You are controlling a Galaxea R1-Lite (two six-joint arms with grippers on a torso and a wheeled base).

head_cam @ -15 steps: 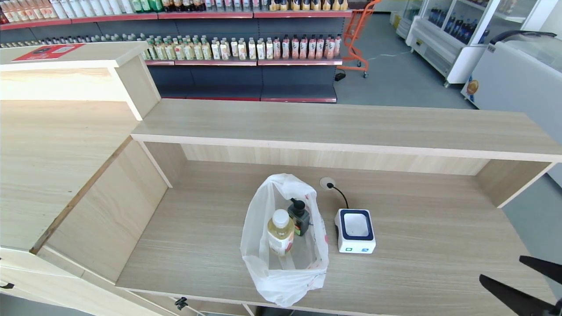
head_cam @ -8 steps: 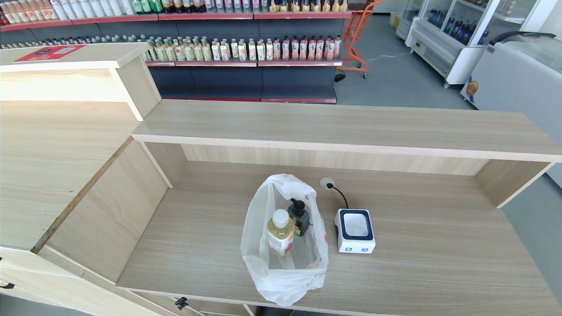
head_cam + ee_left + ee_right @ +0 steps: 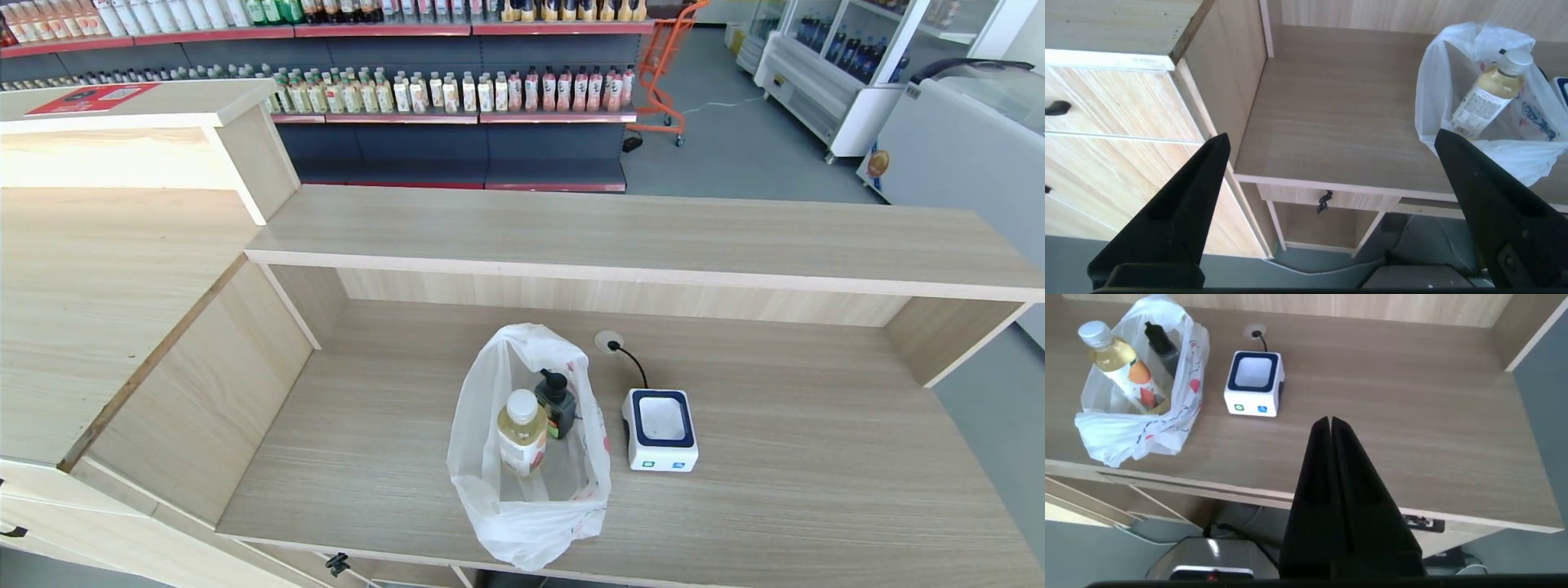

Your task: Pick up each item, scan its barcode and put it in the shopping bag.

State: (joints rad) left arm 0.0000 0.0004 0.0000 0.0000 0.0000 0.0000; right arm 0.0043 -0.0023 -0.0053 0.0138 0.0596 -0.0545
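White translucent plastic shopping bag (image 3: 478, 441) stands open on the pale wooden counter (image 3: 816, 457), just left of the white box scanner with dark-rimmed window (image 3: 660, 429). Inside, upright: a yellow drink bottle with white cap (image 3: 522, 433), and a dark pump bottle (image 3: 558, 404) behind it. Left gripper (image 3: 1331, 136) is spread wide, off the counter's front-left corner. Right gripper (image 3: 1329, 425) is pressed together, holding nothing, over the front edge. Judgement: bagging looks done; next move calls only for a check for any unscanned item.

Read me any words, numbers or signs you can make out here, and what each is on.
No text reads clearly.
Label on the bottle: too small.
Red print on the shopping bag: blurred.
Two stickers on the scanner: too small.
On the raised counter, the red sign: blurred.
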